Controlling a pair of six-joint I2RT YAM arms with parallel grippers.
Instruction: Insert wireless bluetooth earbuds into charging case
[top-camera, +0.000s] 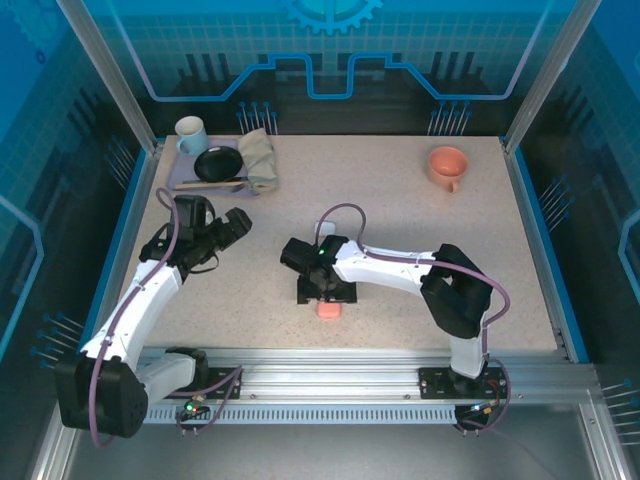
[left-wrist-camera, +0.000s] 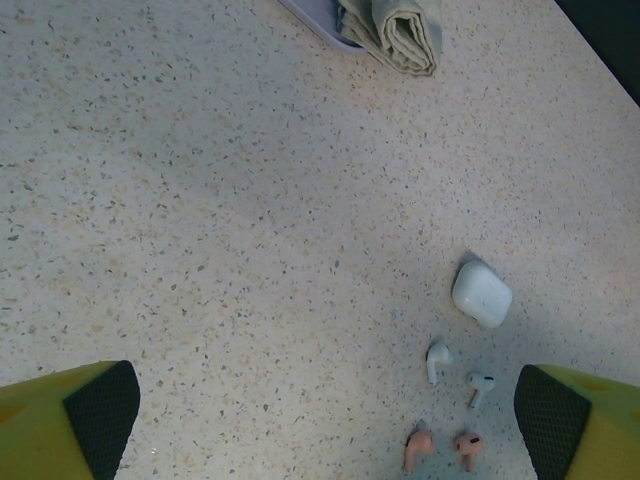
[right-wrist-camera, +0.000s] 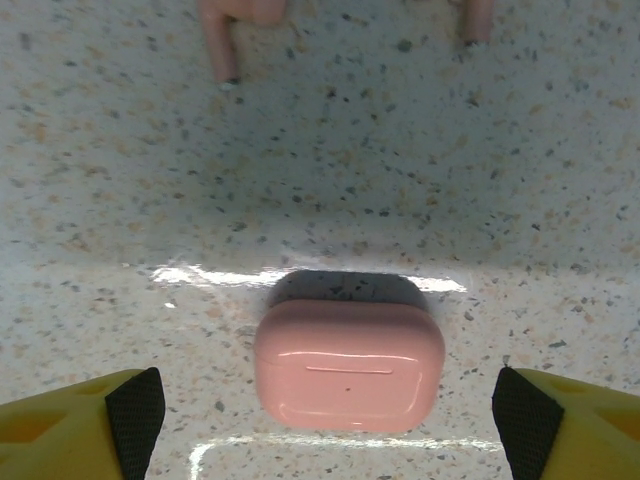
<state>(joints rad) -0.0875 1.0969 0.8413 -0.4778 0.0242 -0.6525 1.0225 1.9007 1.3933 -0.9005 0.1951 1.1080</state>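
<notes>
A shut coral-pink charging case (right-wrist-camera: 348, 365) lies flat on the speckled table, between the wide-apart fingers of my right gripper (right-wrist-camera: 330, 430), with a gap on each side. From above the case (top-camera: 328, 311) sits just in front of that gripper (top-camera: 326, 298). Two coral-pink earbuds (right-wrist-camera: 235, 30) lie beyond it. In the left wrist view a shut white case (left-wrist-camera: 480, 293) rests on the table, with two white earbuds (left-wrist-camera: 437, 360) and two pink earbuds (left-wrist-camera: 419, 448) below it. My left gripper (left-wrist-camera: 325, 440) hangs open over bare table to their left, holding nothing.
At the back left a purple tray (top-camera: 200, 183) carries a black plate (top-camera: 218, 163), with a light blue mug (top-camera: 190, 135) and a folded cloth (top-camera: 260, 158) beside it. An orange cup (top-camera: 447, 165) stands at the back right. The cloth (left-wrist-camera: 400, 30) lies far from the left fingers.
</notes>
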